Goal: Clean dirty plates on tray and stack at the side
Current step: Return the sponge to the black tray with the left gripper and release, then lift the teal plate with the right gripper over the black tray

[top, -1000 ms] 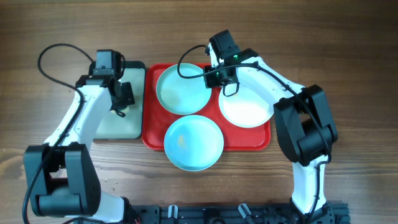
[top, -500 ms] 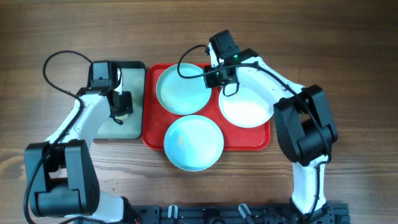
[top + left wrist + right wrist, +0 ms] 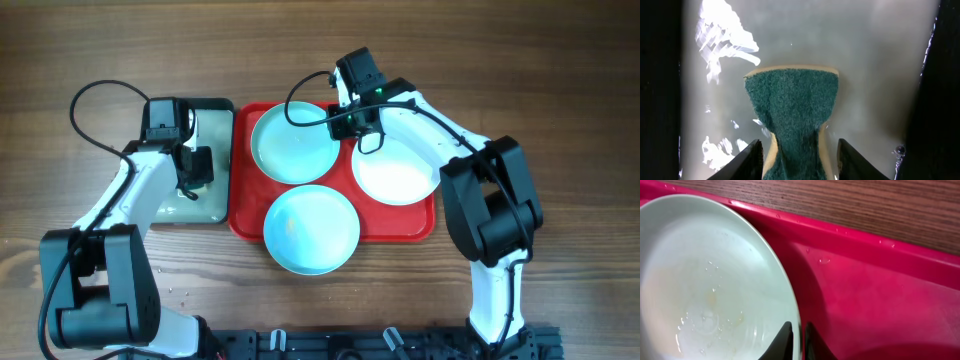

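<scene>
The red tray (image 3: 244, 205) holds three plates: an aqua plate (image 3: 290, 150) at the back left, an aqua plate (image 3: 311, 230) at the front and a white plate (image 3: 398, 175) at the right. My right gripper (image 3: 346, 126) is slightly open around the right rim of the back aqua plate (image 3: 705, 280), which shows faint yellowish smears and water drops. My left gripper (image 3: 195, 170) hangs over the grey-green tray (image 3: 215, 112). It is open, with its fingers (image 3: 799, 147) on either side of a green-topped yellow sponge (image 3: 792, 105) lying in the wet tray.
The grey-green tray (image 3: 880, 60) lies left of the red tray (image 3: 880, 295) and touches it. Bare wooden table (image 3: 560, 120) surrounds both trays. Cables loop behind each arm. The front plate overhangs the red tray's front rim.
My left gripper has shifted a little towards the front of the grey-green tray over the sponge and is still moving. The right arm and the plates have not moved.
</scene>
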